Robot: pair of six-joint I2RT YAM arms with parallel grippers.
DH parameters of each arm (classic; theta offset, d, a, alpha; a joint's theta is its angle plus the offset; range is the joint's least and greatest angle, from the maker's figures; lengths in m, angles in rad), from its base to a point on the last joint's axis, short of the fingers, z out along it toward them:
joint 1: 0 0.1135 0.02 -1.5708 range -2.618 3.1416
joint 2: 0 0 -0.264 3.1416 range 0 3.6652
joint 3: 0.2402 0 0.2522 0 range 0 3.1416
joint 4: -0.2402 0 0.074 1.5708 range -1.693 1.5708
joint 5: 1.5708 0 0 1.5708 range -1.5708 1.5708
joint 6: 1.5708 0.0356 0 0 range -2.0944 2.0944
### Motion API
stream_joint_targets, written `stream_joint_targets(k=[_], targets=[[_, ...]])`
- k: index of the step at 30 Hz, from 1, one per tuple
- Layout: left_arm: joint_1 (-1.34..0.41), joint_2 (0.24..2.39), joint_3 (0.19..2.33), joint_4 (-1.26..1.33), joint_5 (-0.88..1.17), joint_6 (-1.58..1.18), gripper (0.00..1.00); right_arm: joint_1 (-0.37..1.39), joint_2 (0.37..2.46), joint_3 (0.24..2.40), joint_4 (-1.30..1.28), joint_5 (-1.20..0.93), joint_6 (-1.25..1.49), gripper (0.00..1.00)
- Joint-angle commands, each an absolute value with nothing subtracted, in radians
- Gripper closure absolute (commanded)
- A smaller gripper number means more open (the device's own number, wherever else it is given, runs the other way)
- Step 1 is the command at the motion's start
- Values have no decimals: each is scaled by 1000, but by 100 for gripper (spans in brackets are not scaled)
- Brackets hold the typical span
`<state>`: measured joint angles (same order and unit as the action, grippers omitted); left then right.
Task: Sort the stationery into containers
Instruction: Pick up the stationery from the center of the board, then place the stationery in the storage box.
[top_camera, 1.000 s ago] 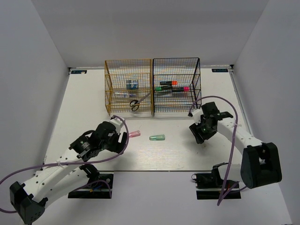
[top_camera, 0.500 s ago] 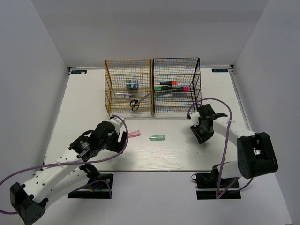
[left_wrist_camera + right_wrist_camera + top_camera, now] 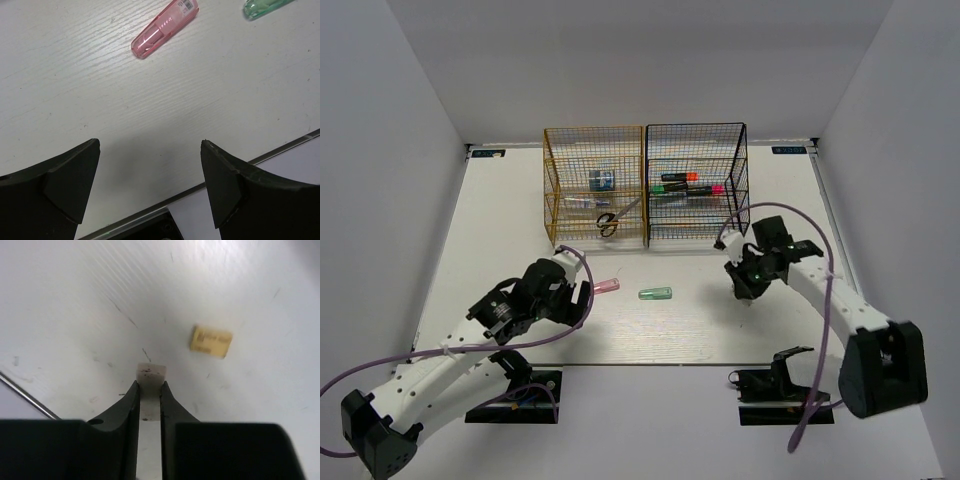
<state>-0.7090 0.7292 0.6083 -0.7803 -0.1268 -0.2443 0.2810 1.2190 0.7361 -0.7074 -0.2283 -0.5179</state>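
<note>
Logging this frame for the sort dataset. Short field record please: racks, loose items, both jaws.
gold rack: blue tape roll, clear pen, scissors
black rack: highlighters
loose on table: pink capsule, green capsule, beige eraser
left gripper: jaws wide open, empty, short of the pink capsule
right gripper: jaws closed on a thin pale strip, identity unclear; the eraser lies apart from it
</note>
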Motion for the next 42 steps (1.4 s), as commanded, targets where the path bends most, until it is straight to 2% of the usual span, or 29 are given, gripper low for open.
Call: stream_joint_targets(k=[1, 6, 8, 14, 19, 29, 33, 36, 37, 38, 40, 42], targets=[[-701, 735, 601, -762, -104, -233, 8, 287, 1126, 927, -741, -472, -737, 100], [-695, 739, 601, -765, -107, -233, 8, 288, 1265, 1143, -729, -496, -865, 100], [-696, 739, 595, -765, -112, -236, 8, 296, 1302, 1183, -564, -386, -839, 100], [-680, 765, 597, -759, -100, -235, 8, 305, 1394, 1275, -337, -146, -831, 100], [-664, 778, 603, -761, -72, -233, 8, 310, 1434, 1296, -226, -66, -873, 100], [-660, 784, 603, -759, -67, -229, 8, 354, 1569, 1315, -175, -57, -1263, 100], [-660, 781, 603, -759, -72, -229, 8, 382, 1614, 1318, -111, -6, -1318, 100], [-661, 779, 600, -759, -74, -229, 8, 391, 1631, 1316, -97, 34, -1328, 92], [-661, 781, 600, -762, -72, -229, 8, 391, 1632, 1315, -94, 50, -1322, 83], [-660, 781, 600, -761, -72, -229, 8, 393, 1635, 1312, -94, 51, -1318, 78], [-658, 782, 603, -762, -71, -230, 8, 394, 1628, 1302, -95, 41, -1278, 55], [-658, 782, 601, -761, -71, -229, 8, 393, 1608, 1308, -132, 26, -1243, 53]])
